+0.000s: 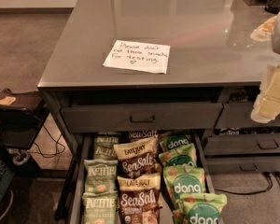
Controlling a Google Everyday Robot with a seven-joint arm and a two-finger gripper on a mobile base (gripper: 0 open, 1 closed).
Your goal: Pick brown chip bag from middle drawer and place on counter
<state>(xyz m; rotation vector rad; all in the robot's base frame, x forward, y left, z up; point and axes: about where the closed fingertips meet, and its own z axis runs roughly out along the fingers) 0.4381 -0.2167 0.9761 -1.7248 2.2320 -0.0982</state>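
The middle drawer [77,185] stands pulled open below the counter [186,27]. Its middle column holds three brown chip bags with "LATE JULY" and "Sea Salt" lettering: one at the back [143,134], one in the middle [136,158], one at the front [140,200]. My gripper [270,97] shows as pale cream parts at the right edge, beside the counter's front right corner. It is well above and to the right of the drawer and holds nothing that I can see.
Pale green Kettle bags [100,174] fill the left column, bright green dang bags [186,183] the right. A white handwritten note [136,56] lies on the counter. A shut drawer front with a pull [142,117] sits above. More shut drawers [268,144] are at the right. A dark cart [14,113] and cables are at the left.
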